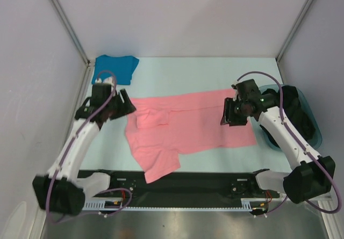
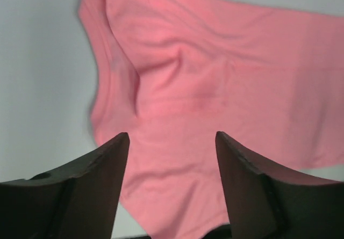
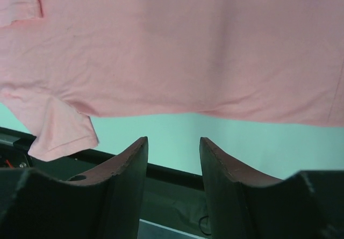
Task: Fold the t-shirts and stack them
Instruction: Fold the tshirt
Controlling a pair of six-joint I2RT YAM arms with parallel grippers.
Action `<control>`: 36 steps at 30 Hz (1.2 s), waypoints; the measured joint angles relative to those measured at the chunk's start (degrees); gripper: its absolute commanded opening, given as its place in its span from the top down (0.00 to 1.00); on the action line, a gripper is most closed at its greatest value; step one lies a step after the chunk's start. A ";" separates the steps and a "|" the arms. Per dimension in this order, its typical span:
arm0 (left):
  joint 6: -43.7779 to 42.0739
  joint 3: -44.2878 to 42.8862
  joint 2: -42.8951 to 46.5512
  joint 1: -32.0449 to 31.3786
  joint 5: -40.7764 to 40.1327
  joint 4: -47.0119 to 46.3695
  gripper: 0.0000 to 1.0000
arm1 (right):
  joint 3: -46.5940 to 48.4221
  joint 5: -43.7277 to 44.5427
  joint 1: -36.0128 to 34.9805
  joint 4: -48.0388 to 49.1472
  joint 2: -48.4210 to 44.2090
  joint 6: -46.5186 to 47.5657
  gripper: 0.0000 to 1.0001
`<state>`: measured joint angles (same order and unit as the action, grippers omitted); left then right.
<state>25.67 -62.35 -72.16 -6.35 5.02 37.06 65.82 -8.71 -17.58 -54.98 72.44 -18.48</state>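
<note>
"Since you're at the controls, where does everything lie?"

"Between my tools the salmon pink soft fabric t-shirt [image 1: 188, 126] is spread on the counter [image 1: 188, 72]. The bright teal-blue fabric t-shirt [image 1: 114, 70] sits folded just beyond my left tool [image 2: 172, 137]. That one and my right tool [image 3: 173, 139] stand parted, holding nothing."

"How will it handle?"

"Limp, light, likely to bunch. I'd pinch a hem or sleeve edge. No writing I can read."

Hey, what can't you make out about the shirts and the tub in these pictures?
Teal tub: top view, the right arm covers part of it; contents unknown.
Pink t-shirt: cut off by the edges in both wrist views; the right claw covers part of its right end in the top view.
Blue t-shirt: top view only, too small to count its folds.
</note>
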 measured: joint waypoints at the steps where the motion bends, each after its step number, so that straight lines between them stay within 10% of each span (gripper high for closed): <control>1: 0.92 3.56 5.70 -1.38 0.02 1.31 0.35 | -0.48 -0.55 -0.13 0.00 -0.66 0.13 0.51; 13: 19.98 31.54 40.48 -26.16 -0.13 17.07 0.35 | -6.05 -6.21 -3.37 2.58 -3.13 0.35 0.50; 21: 31.71 37.40 38.47 -45.18 -2.91 17.05 0.45 | -6.99 -7.76 -3.48 3.23 -7.23 -1.01 0.49; 36: 43.15 44.61 36.48 -51.82 -2.67 9.51 0.53 | -7.87 -7.69 -3.58 2.43 -10.64 -1.22 0.48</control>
<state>68.82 -17.74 -35.68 -58.17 2.35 46.57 57.95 -16.40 -21.17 -52.56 61.80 -19.70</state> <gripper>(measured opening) 0.473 0.516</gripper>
